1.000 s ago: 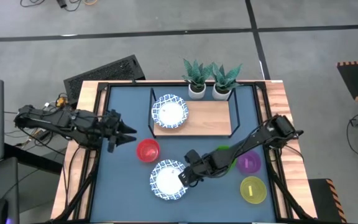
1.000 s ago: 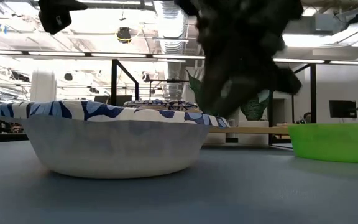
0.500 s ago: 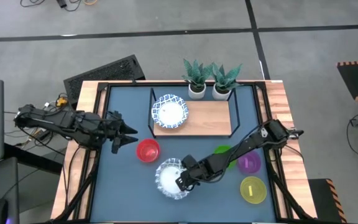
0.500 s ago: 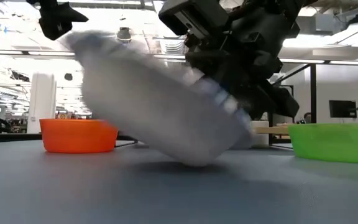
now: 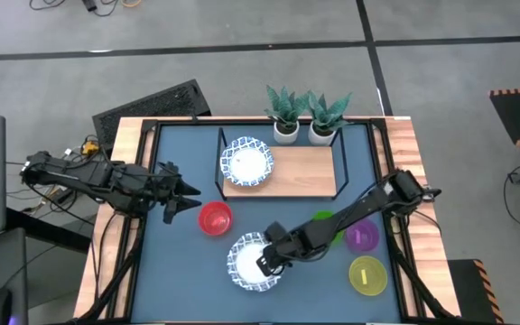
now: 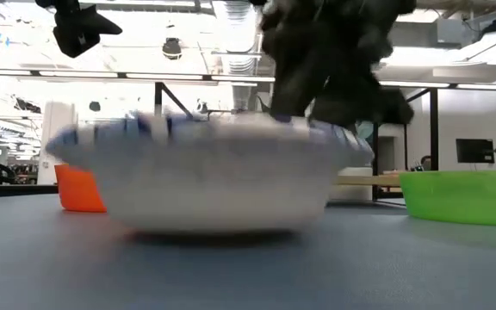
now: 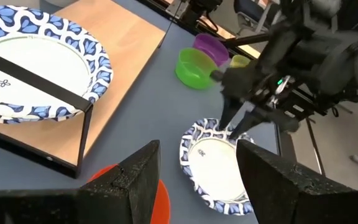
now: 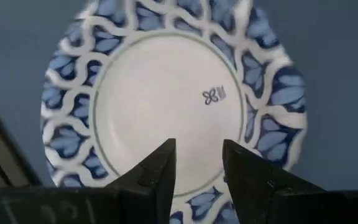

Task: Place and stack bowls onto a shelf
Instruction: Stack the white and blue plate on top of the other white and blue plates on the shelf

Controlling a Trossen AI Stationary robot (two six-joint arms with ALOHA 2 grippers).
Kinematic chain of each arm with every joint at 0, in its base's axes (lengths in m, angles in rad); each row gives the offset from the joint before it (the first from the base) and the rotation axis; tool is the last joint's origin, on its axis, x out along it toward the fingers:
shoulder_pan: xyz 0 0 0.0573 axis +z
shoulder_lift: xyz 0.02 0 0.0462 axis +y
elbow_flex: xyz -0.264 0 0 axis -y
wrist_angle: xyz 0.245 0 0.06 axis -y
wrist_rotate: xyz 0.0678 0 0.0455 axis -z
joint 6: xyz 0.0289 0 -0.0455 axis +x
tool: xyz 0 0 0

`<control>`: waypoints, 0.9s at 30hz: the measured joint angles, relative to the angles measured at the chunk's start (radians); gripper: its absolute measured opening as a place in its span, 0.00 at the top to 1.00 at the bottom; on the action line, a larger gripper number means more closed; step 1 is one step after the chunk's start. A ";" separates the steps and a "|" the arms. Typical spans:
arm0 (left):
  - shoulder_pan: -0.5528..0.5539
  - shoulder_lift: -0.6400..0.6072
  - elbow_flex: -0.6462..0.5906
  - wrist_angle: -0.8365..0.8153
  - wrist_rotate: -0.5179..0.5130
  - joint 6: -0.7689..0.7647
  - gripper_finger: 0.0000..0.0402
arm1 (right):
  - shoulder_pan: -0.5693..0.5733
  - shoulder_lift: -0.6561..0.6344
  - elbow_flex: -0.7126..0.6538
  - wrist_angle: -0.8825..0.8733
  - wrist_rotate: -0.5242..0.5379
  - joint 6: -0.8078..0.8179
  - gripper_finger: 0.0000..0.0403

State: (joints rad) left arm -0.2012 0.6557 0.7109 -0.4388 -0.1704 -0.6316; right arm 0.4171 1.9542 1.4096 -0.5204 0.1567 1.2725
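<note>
The right pincer [image 5: 266, 263] (fingers spread) hangs over the blue-rimmed bowl [image 5: 250, 264], near its right edge.

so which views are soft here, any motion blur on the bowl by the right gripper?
Low view: the patterned bowl is smeared sideways by motion blur, while the green bowl stays crisp. Right wrist view: same bowl slightly soft at the rim, the fingers dark against it. High view and left wrist view: sharp, evenly lit, no glare.
</note>
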 joint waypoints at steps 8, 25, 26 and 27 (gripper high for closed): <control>0.000 0.001 0.000 0.000 -0.036 0.000 0.51 | 0.001 -0.092 0.046 -0.268 0.019 -0.024 0.61; 0.000 0.001 0.000 -0.029 -0.066 0.018 0.51 | 0.006 -0.082 -0.064 -0.154 0.008 0.093 0.33; 0.000 0.001 0.000 -0.029 -0.066 0.018 0.51 | 0.006 -0.082 -0.079 -0.121 0.008 0.098 0.33; 0.000 0.001 0.000 -0.029 -0.066 0.018 0.51 | 0.006 -0.082 -0.092 -0.089 0.008 0.108 0.33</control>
State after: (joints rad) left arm -0.2016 0.6563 0.7109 -0.4675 -0.2363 -0.6132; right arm 0.4229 1.8725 1.3175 -0.6097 0.1646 1.3801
